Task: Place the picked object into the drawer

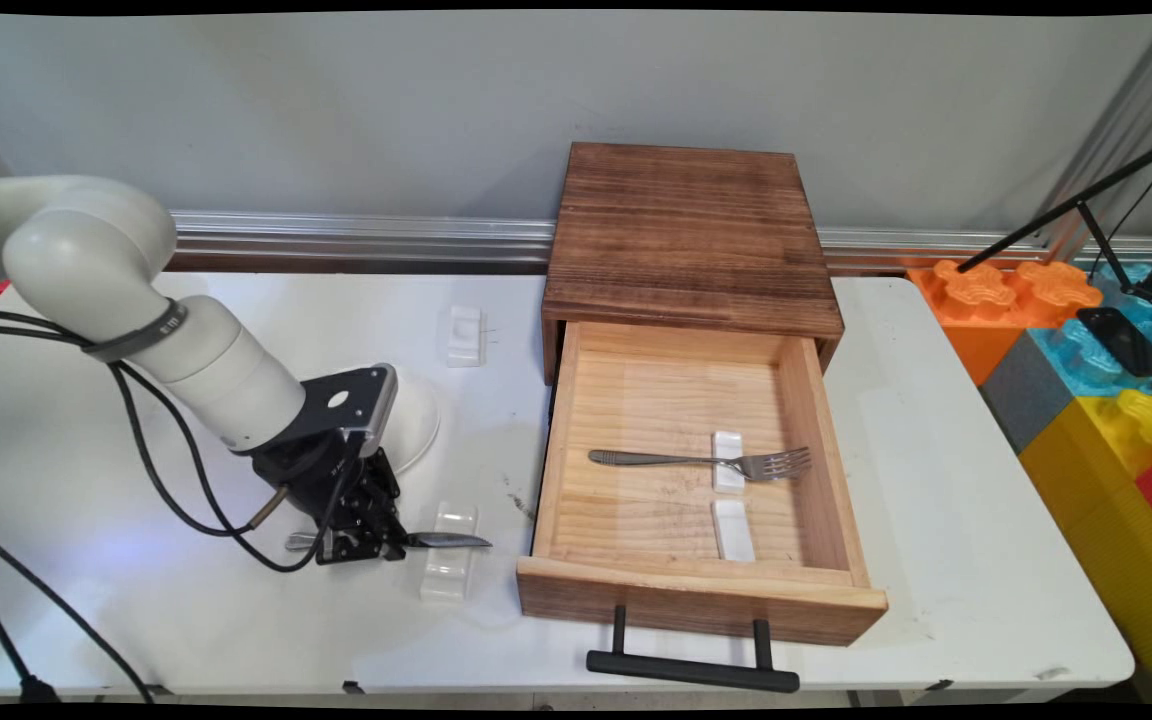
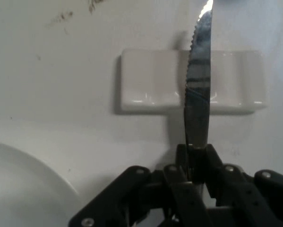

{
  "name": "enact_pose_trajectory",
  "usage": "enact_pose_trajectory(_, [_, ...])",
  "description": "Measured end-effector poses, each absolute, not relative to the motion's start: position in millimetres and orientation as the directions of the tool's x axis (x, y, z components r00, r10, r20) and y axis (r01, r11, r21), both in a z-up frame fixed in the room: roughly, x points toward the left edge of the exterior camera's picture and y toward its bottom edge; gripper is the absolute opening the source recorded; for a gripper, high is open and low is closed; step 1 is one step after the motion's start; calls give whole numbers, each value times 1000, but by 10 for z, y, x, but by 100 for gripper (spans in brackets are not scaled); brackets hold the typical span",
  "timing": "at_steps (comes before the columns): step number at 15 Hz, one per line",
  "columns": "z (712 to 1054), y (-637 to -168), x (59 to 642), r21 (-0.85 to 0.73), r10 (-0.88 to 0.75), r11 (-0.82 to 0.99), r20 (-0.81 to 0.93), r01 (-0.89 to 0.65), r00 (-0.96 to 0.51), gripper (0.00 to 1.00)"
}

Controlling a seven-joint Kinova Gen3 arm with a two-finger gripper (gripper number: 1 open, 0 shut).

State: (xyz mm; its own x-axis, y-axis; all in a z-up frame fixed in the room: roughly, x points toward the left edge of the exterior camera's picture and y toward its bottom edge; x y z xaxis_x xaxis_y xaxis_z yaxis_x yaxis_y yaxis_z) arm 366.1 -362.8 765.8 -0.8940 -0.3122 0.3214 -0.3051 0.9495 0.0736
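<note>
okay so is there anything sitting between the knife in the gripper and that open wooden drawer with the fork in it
Nothing visible blocks it. The gripper holds the knife over a white cutlery rest on the table. Between the blade tip and the open drawer lies only bare tabletop, though the drawer's side wall stands above the table.

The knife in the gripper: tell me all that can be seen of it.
The knife is shiny metal with a serrated edge and a pointed tip. The gripper is shut on it near where the blade begins. The blade reaches level across the white cutlery rest on the table, left of the open drawer. The handle end pokes out behind the fingers.
</note>
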Motion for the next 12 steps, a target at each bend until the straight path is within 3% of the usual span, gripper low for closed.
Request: enact_pose_trajectory(12, [8080,-3655,3697,77,-315,949,322,-306,-893,0])
